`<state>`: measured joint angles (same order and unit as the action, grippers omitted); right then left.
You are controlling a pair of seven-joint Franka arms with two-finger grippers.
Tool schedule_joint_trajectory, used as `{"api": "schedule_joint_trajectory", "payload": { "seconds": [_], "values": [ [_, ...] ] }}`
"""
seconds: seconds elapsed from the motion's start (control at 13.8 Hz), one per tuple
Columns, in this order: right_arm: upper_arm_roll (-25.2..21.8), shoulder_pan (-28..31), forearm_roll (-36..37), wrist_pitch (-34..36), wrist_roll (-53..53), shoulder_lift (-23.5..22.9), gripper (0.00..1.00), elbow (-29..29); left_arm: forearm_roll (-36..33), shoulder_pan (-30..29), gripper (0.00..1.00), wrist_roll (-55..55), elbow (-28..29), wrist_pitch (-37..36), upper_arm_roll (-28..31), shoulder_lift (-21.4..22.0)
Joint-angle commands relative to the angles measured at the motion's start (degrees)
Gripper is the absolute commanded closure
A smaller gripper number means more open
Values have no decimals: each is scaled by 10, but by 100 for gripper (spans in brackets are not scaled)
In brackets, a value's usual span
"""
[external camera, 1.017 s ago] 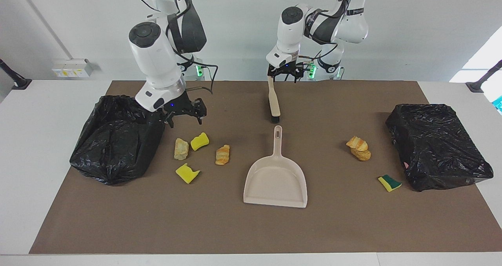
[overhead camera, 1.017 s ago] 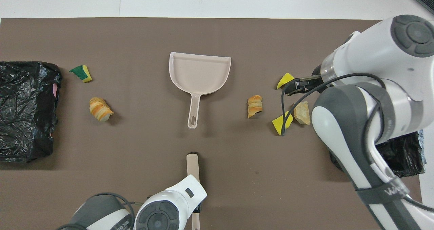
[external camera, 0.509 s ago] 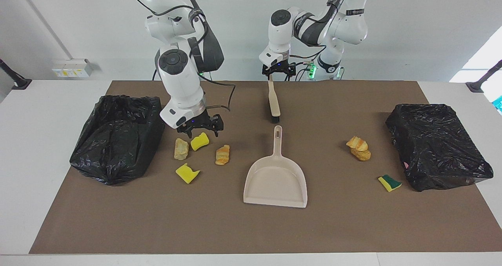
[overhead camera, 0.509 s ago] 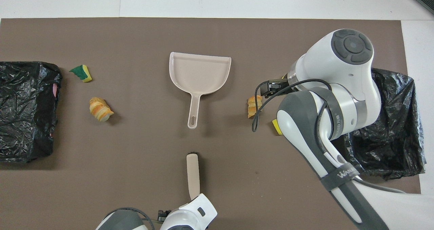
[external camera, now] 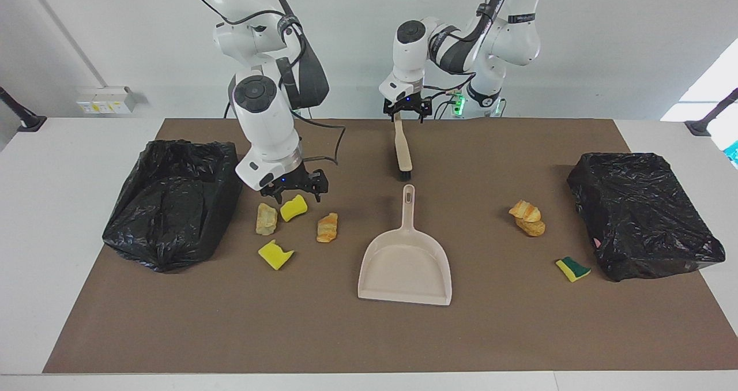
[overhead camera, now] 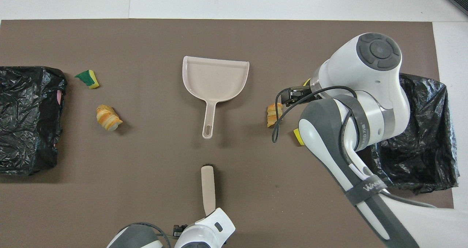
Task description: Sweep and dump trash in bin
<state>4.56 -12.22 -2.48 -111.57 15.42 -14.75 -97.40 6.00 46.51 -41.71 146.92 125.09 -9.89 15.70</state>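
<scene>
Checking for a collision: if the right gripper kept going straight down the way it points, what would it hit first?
Most likely the yellow sponge piece just under the right gripper, whose fingers are open. Depth is hard to judge, so it could touch the brown mat beside it instead.

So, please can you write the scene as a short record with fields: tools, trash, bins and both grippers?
dustpan: beige dustpan flat mid-table, handle toward the robots
brush: beige brush on the mat, nearer to the robots than the dustpan
trash: six bits, all on the mat
bins: two black-lined bins, one at each end
left gripper: open, over the brush handle's end
right gripper: open, over a yellow sponge chunk
</scene>
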Motion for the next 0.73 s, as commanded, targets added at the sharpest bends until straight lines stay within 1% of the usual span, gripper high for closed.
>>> {"api": "schedule_joint_trajectory", "payload": {
  "seconds": [0.0,0.15,0.29,0.51,0.65],
  "values": [
    [2,2,8,-14,13,10,0,-15,6,9,0,-7,0,14,10,-8],
    [2,2,8,-14,12,10,0,-15,6,-13,0,4,-48,-2,16,-39],
    [2,2,8,-14,12,10,0,-15,4,-82,0,15,-93,-5,16,-47],
    [2,2,8,-14,10,10,0,-15,4,-180,0,72,-150,-10,17,-45],
    [2,2,8,-14,12,10,0,-15,4,-244,0,123,-213,-64,17,-48]
  ]
}}
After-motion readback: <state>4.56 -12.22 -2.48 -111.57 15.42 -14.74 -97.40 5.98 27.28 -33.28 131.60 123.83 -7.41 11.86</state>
